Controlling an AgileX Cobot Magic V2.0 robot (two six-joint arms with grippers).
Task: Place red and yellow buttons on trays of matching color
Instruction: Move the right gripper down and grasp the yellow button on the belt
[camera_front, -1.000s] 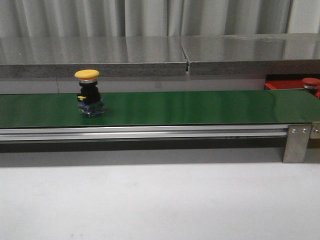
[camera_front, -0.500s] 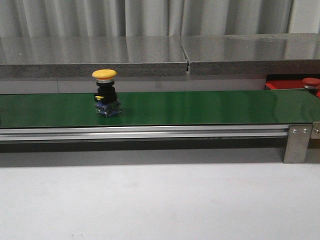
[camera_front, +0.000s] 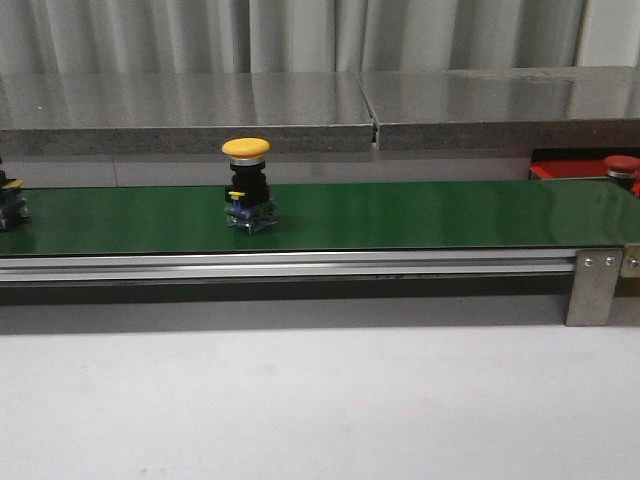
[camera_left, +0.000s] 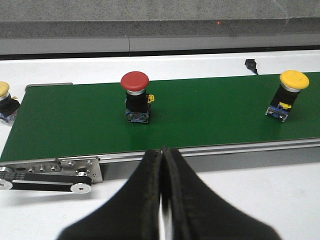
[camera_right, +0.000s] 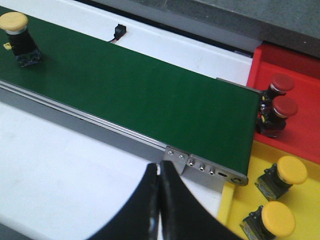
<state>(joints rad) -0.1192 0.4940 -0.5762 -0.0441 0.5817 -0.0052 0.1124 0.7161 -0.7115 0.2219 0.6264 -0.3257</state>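
**Buttons on the conveyor, both my grippers pressed together**

Yellow button (camera_front: 246, 186) stands upright on the green conveyor belt (camera_front: 420, 215), left of the belt's middle in the front view, its yellow cap up and its black body on a small blue base. My left wrist camera shows the same yellow button (camera_left: 286, 94) on the belt, and well apart from it a red button (camera_left: 135, 96), also upright near the belt's middle line. Another yellow-capped button (camera_left: 5, 101) sits just off the belt's end, by the roller; only part of it shows. In the front view a dark button body (camera_front: 10, 200) is cut off by the frame edge at the belt's left end, so I cannot tell its cap color there.

At the belt's other end lie the trays. The red tray (camera_right: 295, 67) touches the far corner of the belt end and holds two red buttons (camera_right: 278, 100), close together against the belt's end. The yellow tray (camera_right: 300, 220) lies beside the red tray, on the nearer side, and holds two yellow buttons (camera_right: 275, 200), standing upright.

My left gripper (camera_left: 162, 190) hangs over the white table (camera_front: 320, 400) just in front of the belt's metal rail (camera_front: 300, 265), its fingers pressed together on nothing. My right gripper (camera_right: 159, 200) is likewise closed and empty, over the table near the belt's end bracket (camera_right: 200, 167).
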